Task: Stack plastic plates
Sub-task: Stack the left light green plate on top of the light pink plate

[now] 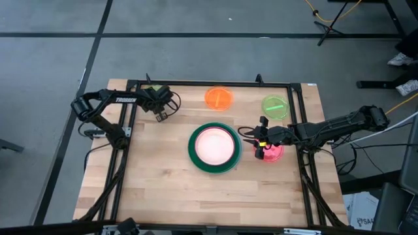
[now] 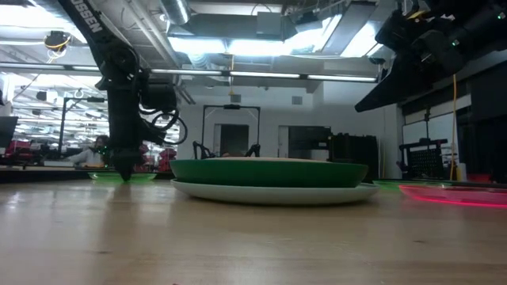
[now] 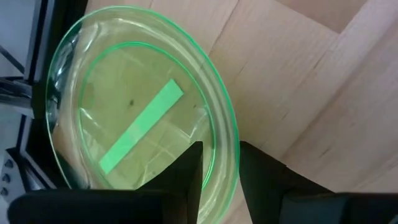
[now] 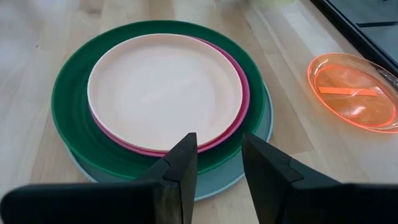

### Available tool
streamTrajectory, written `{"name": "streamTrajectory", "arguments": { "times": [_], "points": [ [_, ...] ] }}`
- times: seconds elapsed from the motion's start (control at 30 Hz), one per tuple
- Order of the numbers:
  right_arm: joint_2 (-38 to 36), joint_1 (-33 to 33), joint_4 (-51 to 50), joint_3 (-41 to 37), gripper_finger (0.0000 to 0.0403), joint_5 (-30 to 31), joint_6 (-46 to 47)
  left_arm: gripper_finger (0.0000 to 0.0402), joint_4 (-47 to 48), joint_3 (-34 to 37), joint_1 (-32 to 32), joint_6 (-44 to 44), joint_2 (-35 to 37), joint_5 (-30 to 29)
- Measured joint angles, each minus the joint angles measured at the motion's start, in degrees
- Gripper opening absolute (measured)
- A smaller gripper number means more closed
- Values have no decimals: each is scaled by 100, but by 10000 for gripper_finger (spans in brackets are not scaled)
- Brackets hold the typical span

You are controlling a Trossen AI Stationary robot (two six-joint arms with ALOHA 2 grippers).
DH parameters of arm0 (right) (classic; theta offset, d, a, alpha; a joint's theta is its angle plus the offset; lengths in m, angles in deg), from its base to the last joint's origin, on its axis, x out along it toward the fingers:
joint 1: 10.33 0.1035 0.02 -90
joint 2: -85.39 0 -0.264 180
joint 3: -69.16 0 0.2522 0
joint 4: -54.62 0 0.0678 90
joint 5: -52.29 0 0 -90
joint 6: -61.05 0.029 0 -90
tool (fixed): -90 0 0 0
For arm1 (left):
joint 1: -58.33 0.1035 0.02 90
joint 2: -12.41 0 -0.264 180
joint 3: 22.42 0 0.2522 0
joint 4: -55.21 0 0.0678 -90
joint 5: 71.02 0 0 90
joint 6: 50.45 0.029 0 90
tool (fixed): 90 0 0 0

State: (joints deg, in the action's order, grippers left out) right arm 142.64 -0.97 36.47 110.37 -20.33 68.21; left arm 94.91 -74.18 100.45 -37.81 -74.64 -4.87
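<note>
From above, the left gripper (image 1: 160, 115) reaches along the wooden surface's (image 1: 163, 189) far edge; the right gripper (image 1: 251, 136) hovers above the small translucent red plate (image 1: 271, 153), beside the centre stack topped by the pale pink plate (image 1: 213, 145). Left wrist view: narrowly parted fingers (image 3: 189, 177) over a lime green translucent plate (image 3: 140, 102). Right wrist view: fingers (image 4: 180, 171) slightly apart, empty, facing the stack.

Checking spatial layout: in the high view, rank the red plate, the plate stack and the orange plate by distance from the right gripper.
From the right gripper:
1. Red plate, just beside it, partly under the arm.
2. Plate stack, table centre.
3. Orange plate, far edge.
</note>
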Motion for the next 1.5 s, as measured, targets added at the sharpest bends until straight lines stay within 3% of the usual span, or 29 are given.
{"name": "streamTrajectory", "arguments": {
  "times": [0.13, 0.37, 0.73, 0.87, 1.27, 1.5],
  "points": [
    [0, 0, -4, 0, 117, 1, -2, 77, 1, -2, 28, 71, 0, 93],
    [0, 0, -3, 0, 117, 1, 0, 6, 2, -2, 18, 146, 0, 107],
    [0, -2, -4, 0, 117, -1, -2, 2, -6, -2, -562, 94, 0, 7],
    [0, -1, -4, 0, 117, 0, 0, 2, 4, -2, -921, 9, 0, -297],
    [0, 0, -11, 0, 117, -1, -1, 2, 379, -186, -2195, -319, 2, -978],
    [0, 0, -11, 0, 117, -1, 0, 2, 464, -486, -3062, -524, 4, -1035]
  ]
}}
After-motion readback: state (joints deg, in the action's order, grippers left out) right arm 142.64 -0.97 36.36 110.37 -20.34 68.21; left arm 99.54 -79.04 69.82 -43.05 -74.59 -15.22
